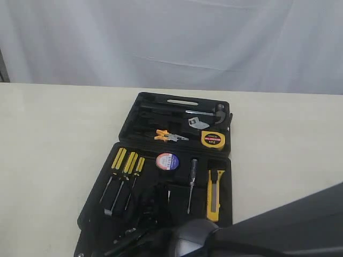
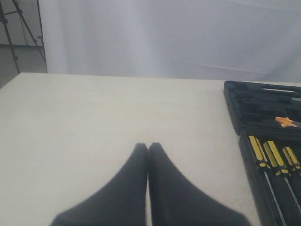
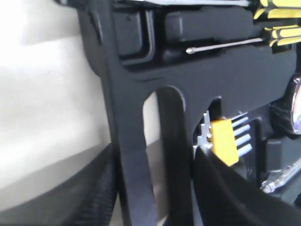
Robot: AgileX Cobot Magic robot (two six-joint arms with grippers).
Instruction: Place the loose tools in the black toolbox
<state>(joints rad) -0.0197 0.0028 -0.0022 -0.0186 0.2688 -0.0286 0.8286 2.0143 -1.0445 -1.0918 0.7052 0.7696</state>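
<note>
The black toolbox (image 1: pixel 128 124) lies open on the table. The orange-handled pliers (image 1: pixel 167 135) and the yellow tape measure (image 1: pixel 213 140) rest in its far half. In the near half are the black tape roll (image 1: pixel 168 161) and the yellow utility knife (image 1: pixel 215 195). My right gripper (image 3: pixel 155 160) is at the box's near edge, a finger on each side of the carrying handle (image 3: pixel 134 141) and touching it. Over bare table to the left of the box, my left gripper (image 2: pixel 148 147) is shut and holds nothing. The left wrist view shows the toolbox (image 2: pixel 233 108) and the pliers (image 2: pixel 285 122).
Three yellow-and-black screwdrivers (image 1: pixel 127 163) and a thin tester screwdriver (image 1: pixel 192 182) sit in the near half, a hammer (image 1: pixel 206 111) in the far half. The yellow-clipped hex key set (image 3: pixel 225 140) lies beside my right finger. My right arm (image 1: pixel 278 230) covers the lower right corner. A white curtain hangs behind.
</note>
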